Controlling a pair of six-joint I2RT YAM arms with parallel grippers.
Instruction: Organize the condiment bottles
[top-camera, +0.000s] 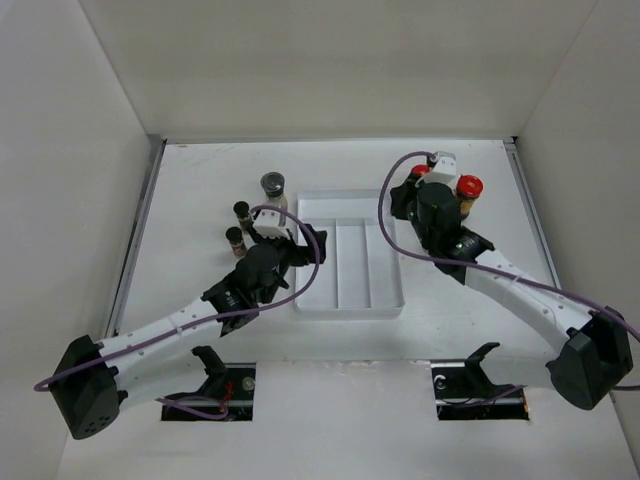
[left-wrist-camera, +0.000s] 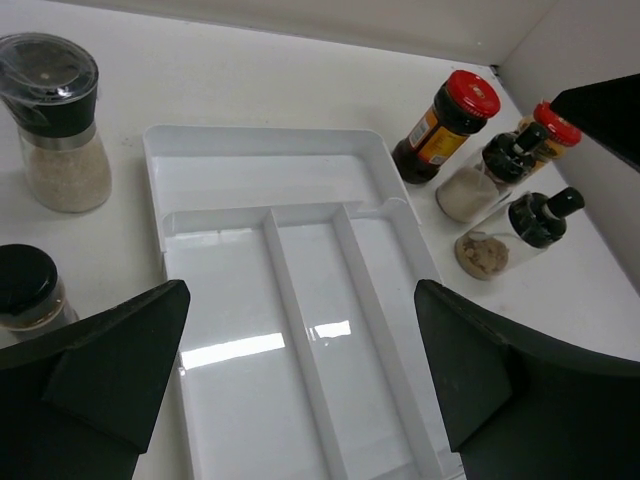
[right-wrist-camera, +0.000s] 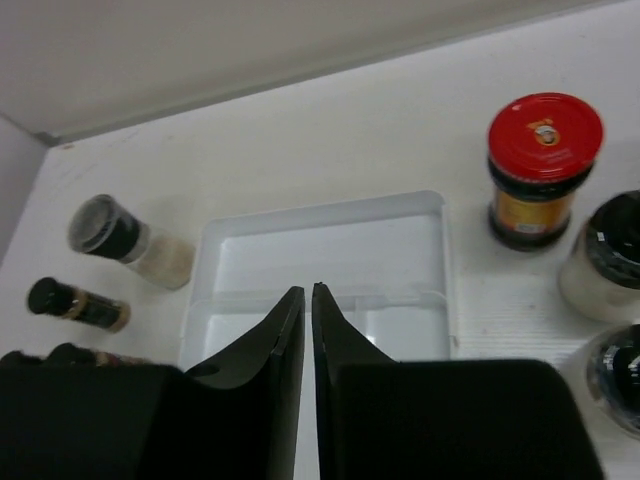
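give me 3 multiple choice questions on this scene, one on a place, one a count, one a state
1. Where is the grey-lidded jar relative to the white tray? A inside it B beside it, on its left C on its right
2. How many red-lidded jars are there? A one B two C four
3. The left gripper is: A open B shut on a jar C shut, empty
Answers: B, it stands outside the tray's left wall; B, two show right of the tray; A, its fingers stand wide apart, gripping nothing.

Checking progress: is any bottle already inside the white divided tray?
No, every compartment of the white divided plastic tray shows only its bare floor in the left wrist view.
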